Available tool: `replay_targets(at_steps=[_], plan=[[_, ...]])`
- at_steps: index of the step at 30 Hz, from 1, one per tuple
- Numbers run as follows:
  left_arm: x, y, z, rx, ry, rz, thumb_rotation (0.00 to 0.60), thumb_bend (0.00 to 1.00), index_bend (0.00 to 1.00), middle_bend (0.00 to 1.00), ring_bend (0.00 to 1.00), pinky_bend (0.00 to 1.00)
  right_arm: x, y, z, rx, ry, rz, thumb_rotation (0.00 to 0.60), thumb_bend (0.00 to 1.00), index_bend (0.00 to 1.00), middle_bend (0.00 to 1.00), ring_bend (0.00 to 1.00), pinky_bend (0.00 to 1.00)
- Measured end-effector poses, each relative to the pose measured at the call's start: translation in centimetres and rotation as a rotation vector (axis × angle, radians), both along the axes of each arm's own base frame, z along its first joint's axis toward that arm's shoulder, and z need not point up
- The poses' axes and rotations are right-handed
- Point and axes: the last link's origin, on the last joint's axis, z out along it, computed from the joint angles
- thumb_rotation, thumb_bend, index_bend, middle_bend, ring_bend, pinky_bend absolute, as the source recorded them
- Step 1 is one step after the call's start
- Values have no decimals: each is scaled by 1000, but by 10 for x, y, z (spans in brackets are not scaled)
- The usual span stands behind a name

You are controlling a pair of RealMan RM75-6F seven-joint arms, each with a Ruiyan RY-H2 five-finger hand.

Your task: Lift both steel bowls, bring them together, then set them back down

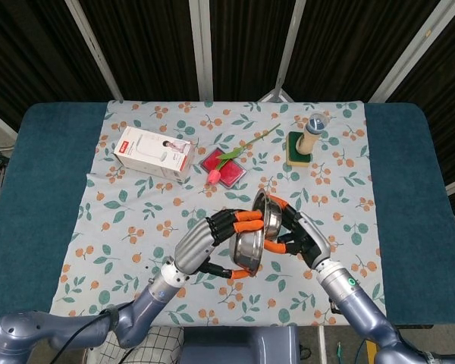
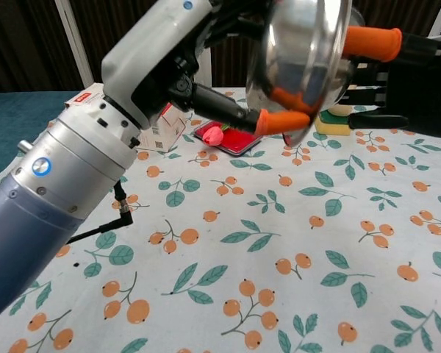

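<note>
**Two steel bowls held together above the cloth**

- Left hand (image 1: 212, 244) grips the left steel bowl (image 1: 248, 249), orange fingertips hooked over its rim and under its base. Bowl is tilted on edge, clear of the table.
- Right hand (image 1: 299, 236) grips the right steel bowl (image 1: 264, 214), likewise tilted, fingers wrapped on the rim. Both hands closed on their bowls, not spread.
- From the head view the two bowls overlap, the right one sitting just behind and above the left; cannot tell for certain whether the metal is touching.
- Chest view: the left bowl fills the upper centre, its rounded outside facing the camera, with the left arm (image 2: 95, 162) large in the foreground; the right hand shows behind it on the right side.
- Both are over the front middle part of the patterned tablecloth (image 1: 136, 227).
- Farther back on the cloth: a white box (image 1: 153, 152), a red pad (image 1: 224, 167) with a pink tulip (image 1: 215, 174) lying across it, and a small bottle (image 1: 312, 129) standing on a green sponge (image 1: 298, 150).
</note>
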Motion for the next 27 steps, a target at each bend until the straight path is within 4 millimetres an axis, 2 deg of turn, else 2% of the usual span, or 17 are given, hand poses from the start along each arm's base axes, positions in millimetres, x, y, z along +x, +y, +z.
replay_targets(at_steps=[8,12,16,22,27], plan=[[-9,-7,35,-112,19,33,600,513,483,612,480,688,-22,-19,19,-78,69,-2,600,404,1000,947,1000,1000],[-17,-12,51,-157,75,46,600,514,481,610,480,688,-33,-25,21,-97,117,5,600,405,1000,947,1000,1000],[-27,-17,57,-178,141,68,600,515,479,609,480,688,-43,-28,17,-110,200,37,600,405,1000,947,1000,1000],[-45,-16,59,-185,282,113,600,518,456,588,479,683,-61,-32,9,-201,454,167,600,405,1000,947,1000,1000],[-63,-12,58,-223,472,184,600,517,438,574,439,575,-84,-33,-6,-362,809,349,600,405,1000,947,1000,1000]])
